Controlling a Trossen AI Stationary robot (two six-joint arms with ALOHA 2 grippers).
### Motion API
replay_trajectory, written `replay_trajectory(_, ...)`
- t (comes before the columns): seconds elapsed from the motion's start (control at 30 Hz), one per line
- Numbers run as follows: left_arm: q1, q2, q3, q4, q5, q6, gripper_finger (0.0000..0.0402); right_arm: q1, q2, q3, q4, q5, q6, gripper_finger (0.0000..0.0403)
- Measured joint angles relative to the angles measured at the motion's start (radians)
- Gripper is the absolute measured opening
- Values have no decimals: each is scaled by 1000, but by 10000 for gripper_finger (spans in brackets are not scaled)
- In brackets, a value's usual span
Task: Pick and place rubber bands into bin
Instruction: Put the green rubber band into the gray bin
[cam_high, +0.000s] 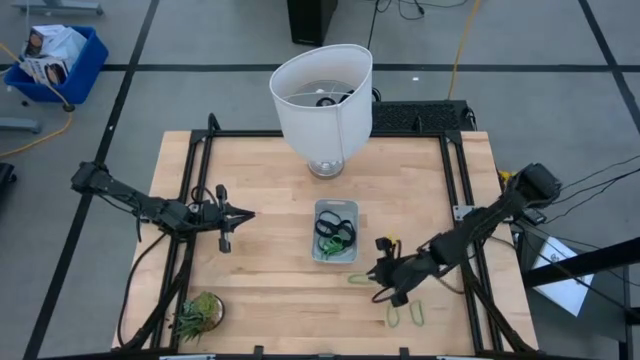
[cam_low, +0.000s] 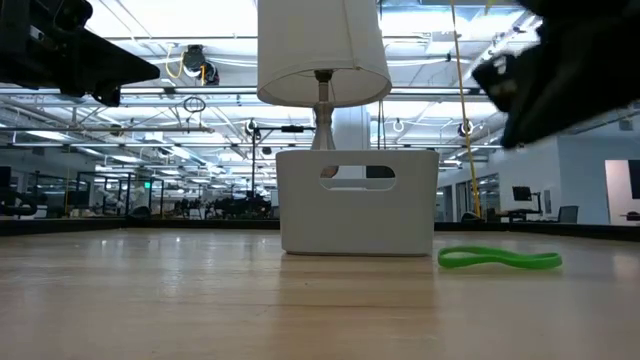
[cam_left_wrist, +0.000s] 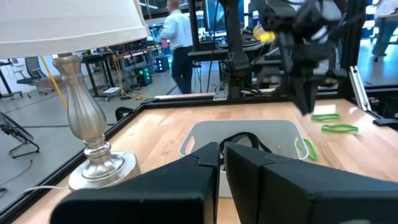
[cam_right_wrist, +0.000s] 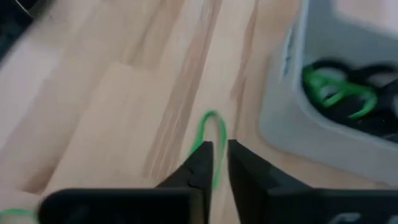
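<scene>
Right wrist view: right tool (cam_right_wrist: 216, 155) barely parted over green band (cam_right_wrist: 211, 134) beside bin (cam_right_wrist: 292, 118).

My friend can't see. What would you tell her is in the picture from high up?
Looking straight down on a wooden table, the right tool hovers over a green rubber band lying beside a small bin that already holds green and dark bands. Two more green bands lie nearby; the left tool waits apart.
</scene>
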Motion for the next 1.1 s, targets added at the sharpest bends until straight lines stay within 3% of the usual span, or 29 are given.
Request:
replay_trajectory(0.3, 0, 0, 0, 0, 0, -5, 33, -38, 170, 0, 99, -2, 35, 149)
replay_trajectory(0.57, 0, 0, 0, 0, 0, -8, 33, -84, 247, 0, 141, -29, 43, 170)
replay_trajectory(0.9, 0, 0, 0, -1, 0, -8, 33, -94, 308, 4, 212, -94, 43, 138)
replay_trajectory(1.1, 0, 0, 0, -2, 0, -8, 33, -92, 284, 2, 192, -112, 23, 25)
